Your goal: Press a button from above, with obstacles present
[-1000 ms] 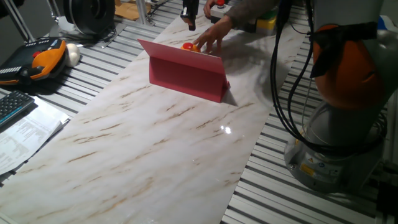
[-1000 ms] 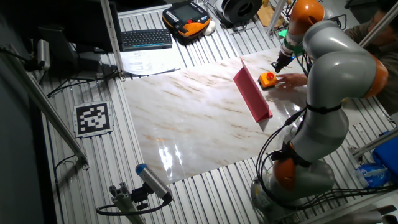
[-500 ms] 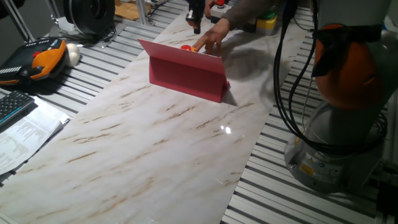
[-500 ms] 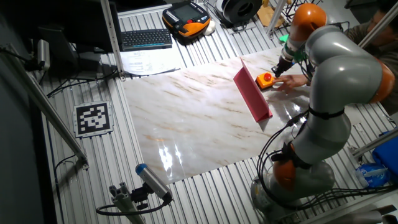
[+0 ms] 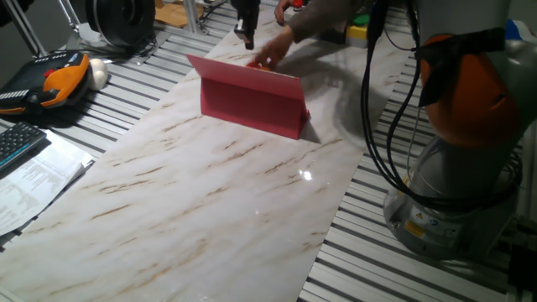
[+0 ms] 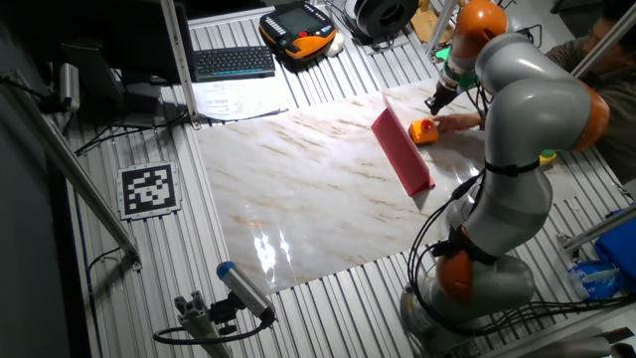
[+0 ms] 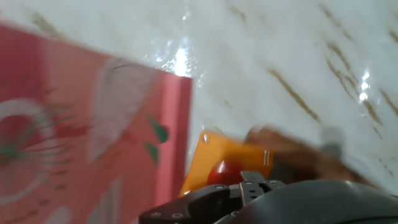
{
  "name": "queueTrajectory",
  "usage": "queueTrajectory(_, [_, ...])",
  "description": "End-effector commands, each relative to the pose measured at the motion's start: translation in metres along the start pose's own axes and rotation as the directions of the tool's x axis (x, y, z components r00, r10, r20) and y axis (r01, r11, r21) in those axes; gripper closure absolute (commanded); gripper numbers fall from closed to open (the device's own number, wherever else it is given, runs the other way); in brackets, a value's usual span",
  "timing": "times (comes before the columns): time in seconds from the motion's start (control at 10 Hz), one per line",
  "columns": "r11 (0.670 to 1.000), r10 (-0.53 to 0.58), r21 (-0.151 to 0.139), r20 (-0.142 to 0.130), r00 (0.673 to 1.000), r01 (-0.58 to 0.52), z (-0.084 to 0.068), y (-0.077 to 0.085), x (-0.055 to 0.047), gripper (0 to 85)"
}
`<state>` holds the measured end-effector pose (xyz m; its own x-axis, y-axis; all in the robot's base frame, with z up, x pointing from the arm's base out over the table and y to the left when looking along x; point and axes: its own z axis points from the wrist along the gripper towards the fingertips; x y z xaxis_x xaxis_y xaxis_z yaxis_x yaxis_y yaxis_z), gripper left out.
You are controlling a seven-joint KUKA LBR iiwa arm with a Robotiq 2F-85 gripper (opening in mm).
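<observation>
The button's red cap (image 7: pixel 222 173) sits on an orange box (image 6: pixel 422 131) just behind the red panel (image 5: pixel 252 105), which stands upright on the marble table (image 5: pixel 210 193). The panel also shows in the other fixed view (image 6: pixel 402 151) and fills the left of the hand view (image 7: pixel 81 124). In one fixed view the button is hidden by the panel. My gripper (image 6: pixel 434 102) hangs above and slightly beside the box; it also shows in both fixed views (image 5: pixel 246 33). Both fixed views show its fingertips. A person's hand (image 5: pixel 273 54) rests at the box.
The person's arm reaches in from the far side (image 6: pixel 467 121). A green button on a yellow box (image 5: pixel 361 29) stands at the back. An orange teach pendant (image 5: pixel 54 80), a keyboard (image 6: pixel 234 62) and papers (image 5: pixel 33 180) lie off the table. My base (image 5: pixel 453 193) stands at the table's edge.
My gripper has barely moved. The person's hand and the orange box have shifted slightly.
</observation>
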<state>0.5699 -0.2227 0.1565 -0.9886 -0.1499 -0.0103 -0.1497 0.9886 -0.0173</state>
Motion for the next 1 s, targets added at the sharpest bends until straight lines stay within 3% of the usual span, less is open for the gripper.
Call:
queueTrajectory(0.0, [1.000,-0.004,-0.002,-0.003,1.000,0.004,0.002,-0.001,0.001,85.0])
queueTrajectory(0.1, [1.000,0.003,-0.007,-0.002,1.000,-0.003,0.003,0.001,0.003,85.0])
queueTrajectory(0.4, [1.000,0.021,0.016,0.015,1.000,-0.021,0.010,0.015,0.016,85.0])
queueTrajectory(0.7, [1.000,0.021,0.004,0.043,0.999,-0.021,0.026,0.019,0.028,85.0])
queueTrajectory(0.9, [1.000,0.016,0.003,0.044,0.999,-0.016,0.029,0.018,0.029,85.0])
